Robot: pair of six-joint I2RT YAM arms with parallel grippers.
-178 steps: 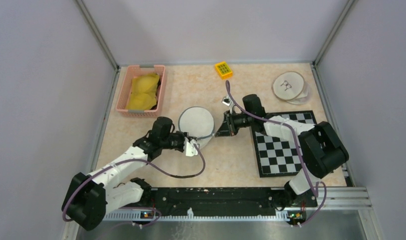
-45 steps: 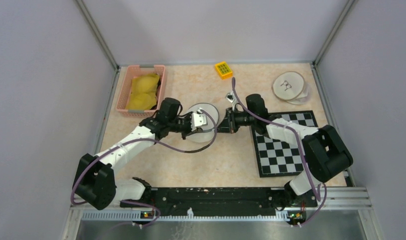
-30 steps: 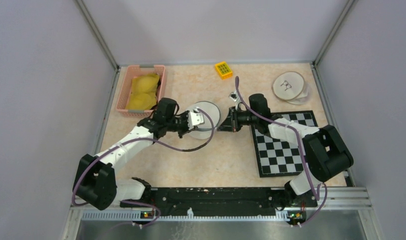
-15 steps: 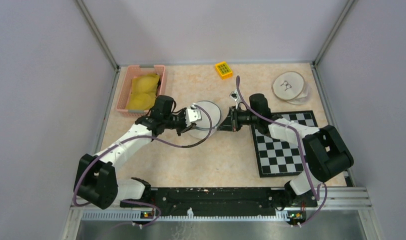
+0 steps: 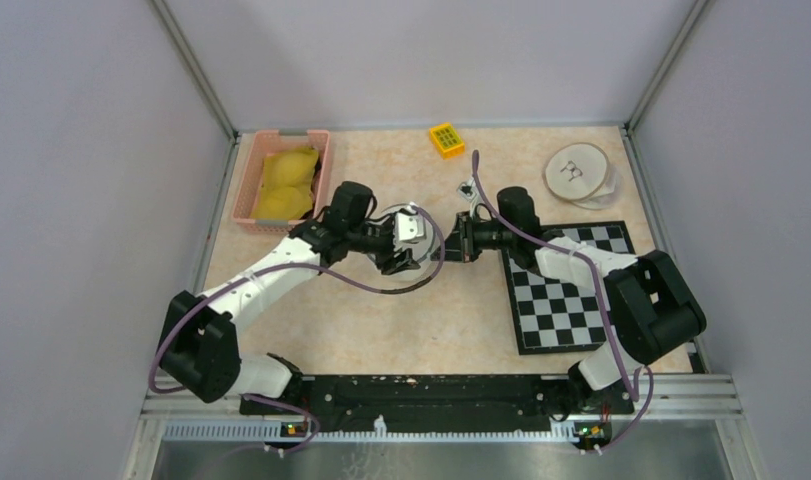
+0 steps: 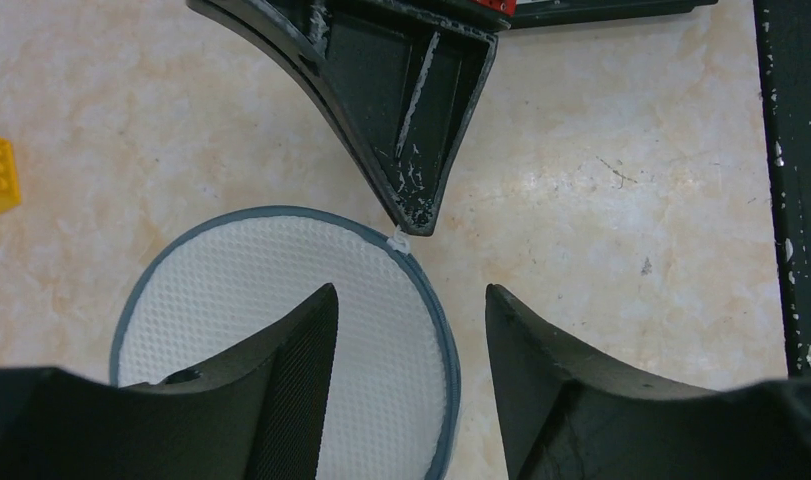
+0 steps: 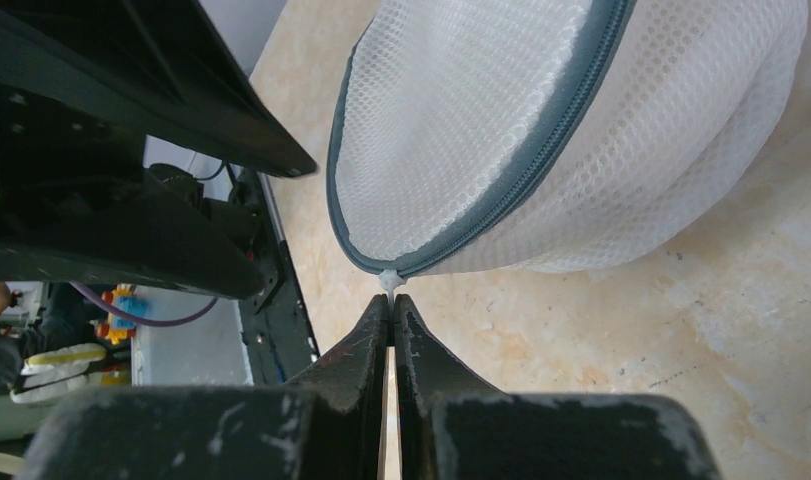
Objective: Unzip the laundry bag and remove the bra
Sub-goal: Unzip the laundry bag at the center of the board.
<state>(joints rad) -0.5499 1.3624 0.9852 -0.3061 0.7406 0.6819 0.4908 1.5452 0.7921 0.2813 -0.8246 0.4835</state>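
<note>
Squarely at right jaws' tips — white tab at zipper's end [image 7: 388, 279]

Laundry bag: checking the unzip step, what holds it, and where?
The right gripper pinches the white tab at the end of the laundry bag's zipper; the left gripper hangs open above, holding nothing.

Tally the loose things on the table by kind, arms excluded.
Mesh laundry bag: 1
Pink basket: 1
Yellow garment: 1
Yellow brick: 1
Checkerboard: 1
Pale round discs: 2
Small unclear item: 1
Total: 8
</note>
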